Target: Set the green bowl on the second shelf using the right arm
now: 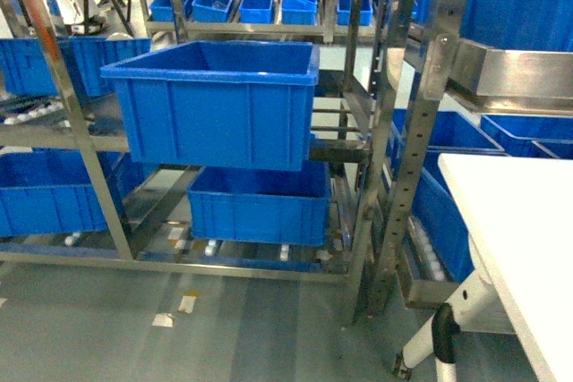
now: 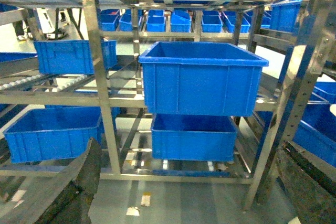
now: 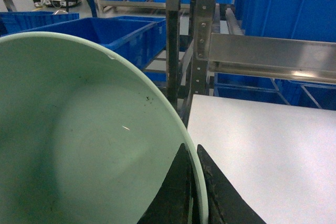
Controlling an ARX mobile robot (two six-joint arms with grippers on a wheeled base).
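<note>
The pale green bowl (image 3: 79, 140) fills the left half of the right wrist view, its hollow facing the camera. My right gripper (image 3: 191, 148) is shut on the bowl's rim, one dark finger inside and one outside. It hangs beside the left edge of the white table (image 3: 262, 150). Neither bowl nor right gripper shows in the head view. The steel rack's second shelf (image 1: 349, 149), counted from the floor, carries a large blue bin (image 1: 215, 100). My left gripper (image 2: 189, 150) is open and empty, its fingers (image 2: 79, 182) wide apart, facing the rack.
A smaller blue bin (image 1: 260, 203) sits on the bottom tier, with more bins at left and behind. A steel upright (image 1: 407, 131) stands between the rack and the white table (image 1: 519, 221). A steel tray rail (image 3: 268, 56) runs above the table.
</note>
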